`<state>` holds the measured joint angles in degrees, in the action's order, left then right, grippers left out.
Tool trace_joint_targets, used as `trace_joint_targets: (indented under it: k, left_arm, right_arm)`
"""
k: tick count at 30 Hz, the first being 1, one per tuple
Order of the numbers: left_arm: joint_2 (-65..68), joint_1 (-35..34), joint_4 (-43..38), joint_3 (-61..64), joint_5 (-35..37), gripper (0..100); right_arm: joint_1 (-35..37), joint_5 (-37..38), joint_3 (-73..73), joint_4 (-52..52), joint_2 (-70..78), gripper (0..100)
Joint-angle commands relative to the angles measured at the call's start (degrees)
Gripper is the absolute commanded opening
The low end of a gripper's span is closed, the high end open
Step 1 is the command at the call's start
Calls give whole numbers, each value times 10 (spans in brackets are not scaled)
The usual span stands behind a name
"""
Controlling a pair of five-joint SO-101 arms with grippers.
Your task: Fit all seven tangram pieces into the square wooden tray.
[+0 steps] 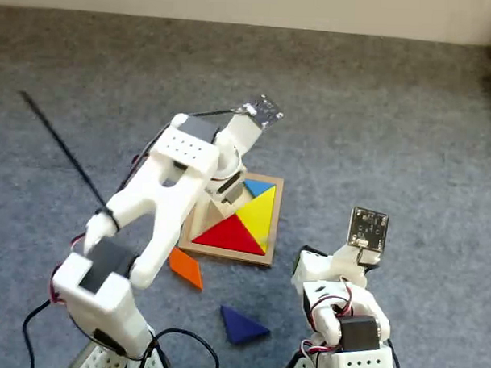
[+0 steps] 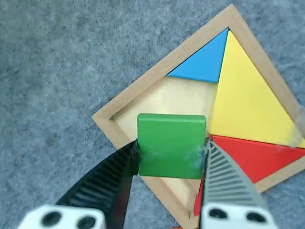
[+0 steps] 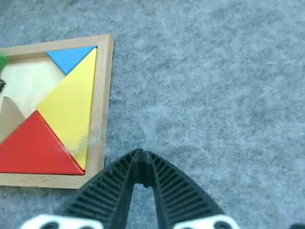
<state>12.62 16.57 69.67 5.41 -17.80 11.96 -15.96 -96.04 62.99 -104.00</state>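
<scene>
Left end effector clamped on green square over tray, right end effector clenched

square piece over tray | parallelogram, triangle before tray

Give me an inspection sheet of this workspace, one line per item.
Surface: grey carpet.
Job's things: wooden tray holds yellow triangle, red triangle and light blue triangle; orange parallelogram and dark blue triangle lie on the carpet outside it.
Clutter: nothing seen.
Grippers: left gripper, jaws shut on green square over the tray's bare part; right gripper, jaws shut, over carpet beside the tray.
Cables: black cable loops at the left arm's base; red and white wires on the right arm.
Surroundings: pale strip beyond the carpet.
</scene>
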Motion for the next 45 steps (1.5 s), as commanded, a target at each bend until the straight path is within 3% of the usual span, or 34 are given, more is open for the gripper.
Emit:
trace_joint_targets:
  k: [1, 7, 22, 32, 45]
  left_arm:
    - [33, 8, 6, -65, 0, 143]
    - [60, 20, 18, -83, 10, 240]
    - [25, -13, 38, -72, 14, 239]
    - [6, -58, 1, 33, -22, 238]
    - [15, -58, -18, 46, -18, 238]
  right_arm:
    - [-8, 6, -79, 5, -6, 5]
    - [-8, 6, -79, 6, -5, 5]
    - [-8, 6, -79, 6, -5, 5]
    - [-8, 6, -79, 6, -5, 5]
    - [-8, 6, -79, 6, -5, 5]
